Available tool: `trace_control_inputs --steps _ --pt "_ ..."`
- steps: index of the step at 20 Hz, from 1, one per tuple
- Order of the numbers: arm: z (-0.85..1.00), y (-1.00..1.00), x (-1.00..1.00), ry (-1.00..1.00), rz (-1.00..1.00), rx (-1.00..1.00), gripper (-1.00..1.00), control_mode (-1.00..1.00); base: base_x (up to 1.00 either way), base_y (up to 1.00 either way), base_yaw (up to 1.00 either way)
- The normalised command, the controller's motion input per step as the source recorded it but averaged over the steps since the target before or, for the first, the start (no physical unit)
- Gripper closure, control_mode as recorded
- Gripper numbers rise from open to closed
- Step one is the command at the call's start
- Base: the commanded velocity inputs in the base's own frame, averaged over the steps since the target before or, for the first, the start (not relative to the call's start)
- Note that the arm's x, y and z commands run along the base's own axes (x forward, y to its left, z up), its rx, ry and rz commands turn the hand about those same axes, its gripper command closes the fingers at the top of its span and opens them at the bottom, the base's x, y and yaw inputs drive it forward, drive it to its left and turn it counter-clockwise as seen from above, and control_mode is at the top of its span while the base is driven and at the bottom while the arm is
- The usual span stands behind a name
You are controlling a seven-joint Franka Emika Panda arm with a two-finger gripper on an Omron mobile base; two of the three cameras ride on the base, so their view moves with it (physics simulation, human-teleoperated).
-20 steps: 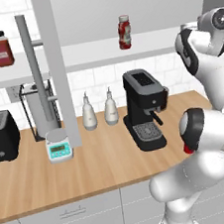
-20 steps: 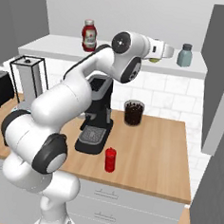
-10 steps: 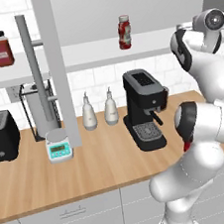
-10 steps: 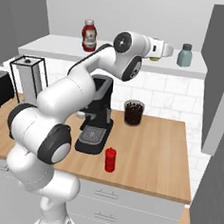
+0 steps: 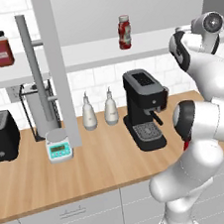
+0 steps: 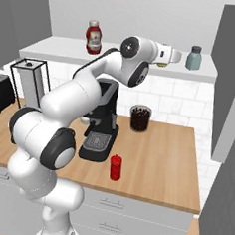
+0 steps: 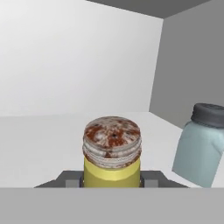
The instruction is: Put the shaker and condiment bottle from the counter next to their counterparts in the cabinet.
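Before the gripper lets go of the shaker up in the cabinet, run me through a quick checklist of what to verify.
1. Shaker sits between the gripper fingers: ok, the hand view shows it held upright.
2. Shaker is beside its counterpart, the pale blue shaker: ok, they are close but apart.
3. Shaker base rests on the shelf: cannot tell, the bottom is hidden.
4. Room around the pale blue shaker for opening the fingers: ok, a gap shows.
5. Labelled red bottle is undisturbed on the shelf: ok, upright.
6. Plain red bottle waits on the counter: ok, upright near the front edge.
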Motion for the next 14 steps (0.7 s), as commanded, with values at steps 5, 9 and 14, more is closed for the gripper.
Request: trace_control_inputs --steps 5,9,14 --pt "-0.01 0.00 0.02 0.00 0.00 0.00 -1.00 -1.00 0.00 0.00 0.00" --pt "0.00 0.00 0.08 0.00 0.00 0.00 -1.00 -1.00 0.00 0.00 0.00" --pt "0.00 0.00 0.02 0.00 0.00 0.00 -1.00 -1.00 0.00 0.00 0.00"
